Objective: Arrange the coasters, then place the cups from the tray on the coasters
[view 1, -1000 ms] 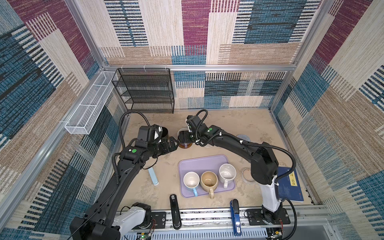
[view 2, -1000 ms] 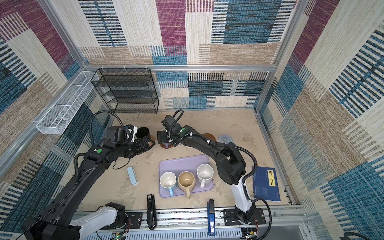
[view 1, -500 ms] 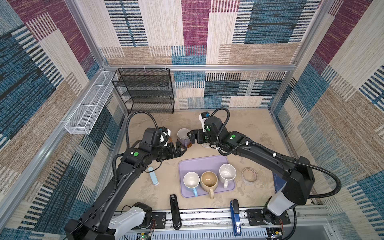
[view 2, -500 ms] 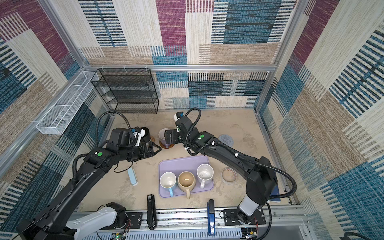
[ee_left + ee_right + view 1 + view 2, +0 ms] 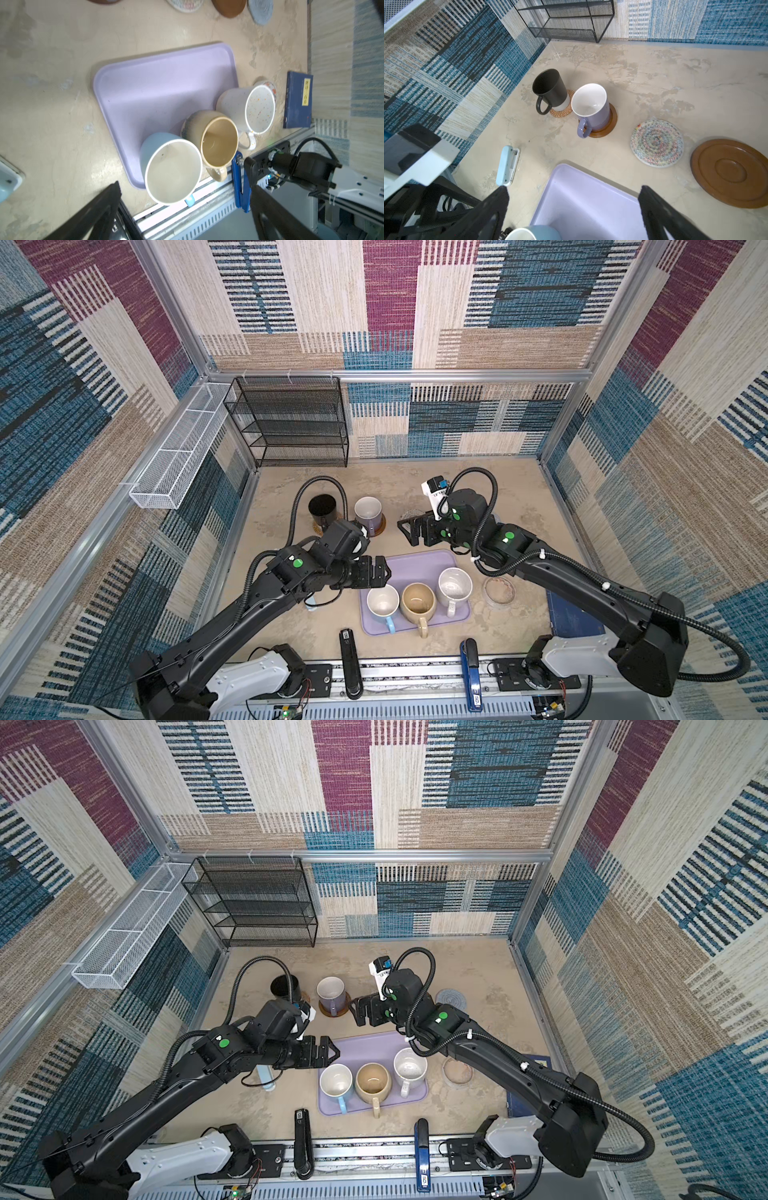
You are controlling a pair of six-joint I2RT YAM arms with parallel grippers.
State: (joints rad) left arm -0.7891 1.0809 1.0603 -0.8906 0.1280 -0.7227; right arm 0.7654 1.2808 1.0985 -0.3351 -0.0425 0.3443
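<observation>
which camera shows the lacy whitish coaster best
Right wrist view: the lacy coaster lies whole and unobstructed. The left wrist view cuts it off at the frame edge; in a top view only a sliver shows.

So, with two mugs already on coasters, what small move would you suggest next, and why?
Probably lower the left tool onto the light blue mug, the nearest one to it. That tool is open and empty at the edge of the tray, where three mugs wait; the black mug and lavender mug already sit on coasters, and the lacy coaster stands free.
</observation>
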